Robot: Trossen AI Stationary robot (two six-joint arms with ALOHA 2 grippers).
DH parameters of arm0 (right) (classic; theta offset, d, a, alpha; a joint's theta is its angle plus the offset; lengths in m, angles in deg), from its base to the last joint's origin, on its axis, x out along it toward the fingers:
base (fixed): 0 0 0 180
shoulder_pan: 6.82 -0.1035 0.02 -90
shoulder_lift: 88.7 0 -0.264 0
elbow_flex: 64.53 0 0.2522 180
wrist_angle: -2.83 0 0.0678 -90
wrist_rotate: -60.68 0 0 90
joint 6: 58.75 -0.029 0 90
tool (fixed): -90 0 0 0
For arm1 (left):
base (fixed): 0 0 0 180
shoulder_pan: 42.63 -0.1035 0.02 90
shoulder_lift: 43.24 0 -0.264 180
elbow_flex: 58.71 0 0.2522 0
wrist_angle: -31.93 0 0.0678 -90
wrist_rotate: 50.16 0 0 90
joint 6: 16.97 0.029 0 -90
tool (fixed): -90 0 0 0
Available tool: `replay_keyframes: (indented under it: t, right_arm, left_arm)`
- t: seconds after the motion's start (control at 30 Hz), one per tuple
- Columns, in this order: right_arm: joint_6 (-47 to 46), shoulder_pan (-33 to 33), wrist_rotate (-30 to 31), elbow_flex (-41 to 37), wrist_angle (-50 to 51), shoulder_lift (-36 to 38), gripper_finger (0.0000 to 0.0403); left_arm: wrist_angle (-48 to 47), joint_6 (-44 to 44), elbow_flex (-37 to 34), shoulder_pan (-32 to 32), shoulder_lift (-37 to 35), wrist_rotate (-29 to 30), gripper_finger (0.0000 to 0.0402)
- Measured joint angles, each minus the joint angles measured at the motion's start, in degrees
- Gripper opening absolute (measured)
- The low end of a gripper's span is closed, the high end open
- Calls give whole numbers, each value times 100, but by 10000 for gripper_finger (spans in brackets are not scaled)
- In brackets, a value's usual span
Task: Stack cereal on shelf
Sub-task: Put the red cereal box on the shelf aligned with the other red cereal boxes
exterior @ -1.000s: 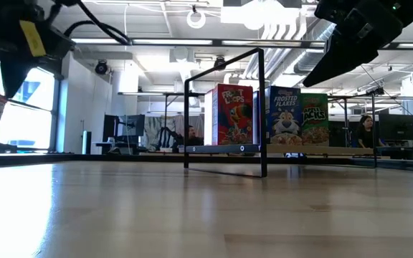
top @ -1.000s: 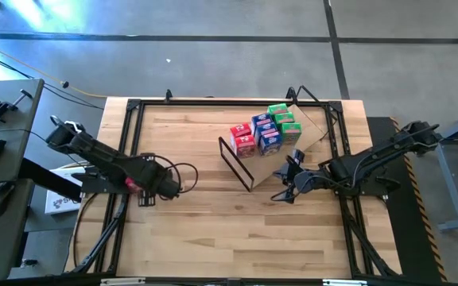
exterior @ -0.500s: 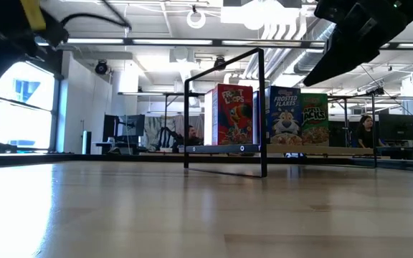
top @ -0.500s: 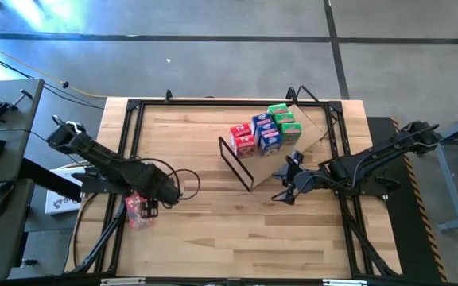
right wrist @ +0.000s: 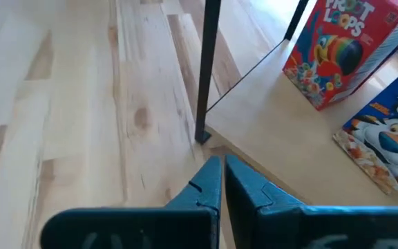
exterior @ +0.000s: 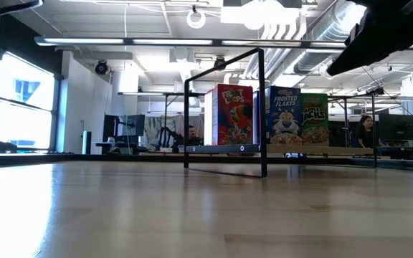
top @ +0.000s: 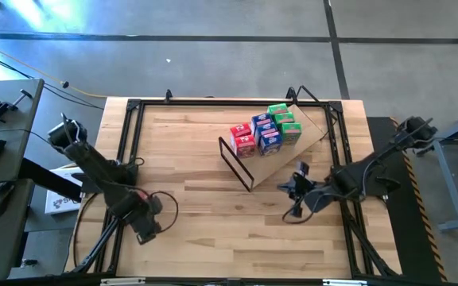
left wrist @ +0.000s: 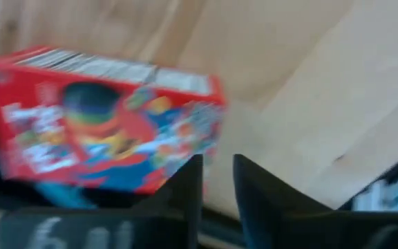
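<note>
Table (top: 205, 246): bare wood top in a black frame, an arm at each side
Shelf (top: 293, 151): slanted plywood board toward the table's back right corner, with a black wire frame (top: 235, 163) along its lower edge
Cereal on shelf (top: 265, 131): a tight cluster of red, blue and green boxes on the upper part of the board; from table height a red box (exterior: 233, 115), a blue box (exterior: 284, 115) and a green box (exterior: 314, 118) stand upright side by side behind the wire
Loose box (left wrist: 102, 117): red with a printed front, tilted, just beside the left gripper; blurred, and I cannot tell whether it rests on anything
Left gripper (top: 145, 229): low over the table's front left corner, near the left edge; released or clenched, I cannot tell
Right gripper (right wrist: 223, 176): clenched on nothing, fingers pressed together, over bare wood just in front of the shelf's lower edge, toward the table's right edge
</note>
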Motion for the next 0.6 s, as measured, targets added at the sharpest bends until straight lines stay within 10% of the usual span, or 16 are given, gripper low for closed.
replay_keyframes:
  t: [0.33, 0.6]
  right_arm:
    - [-261, -359, 234, 0, -68, 0, 2]
    - [-338, -366, 235, 0, -106, 0, 2]
  left_arm:
    - [1155, 23, 52, 48, 325, 756, 26]
    - [-1388, -519, 444, -78, 527, 100, 25]
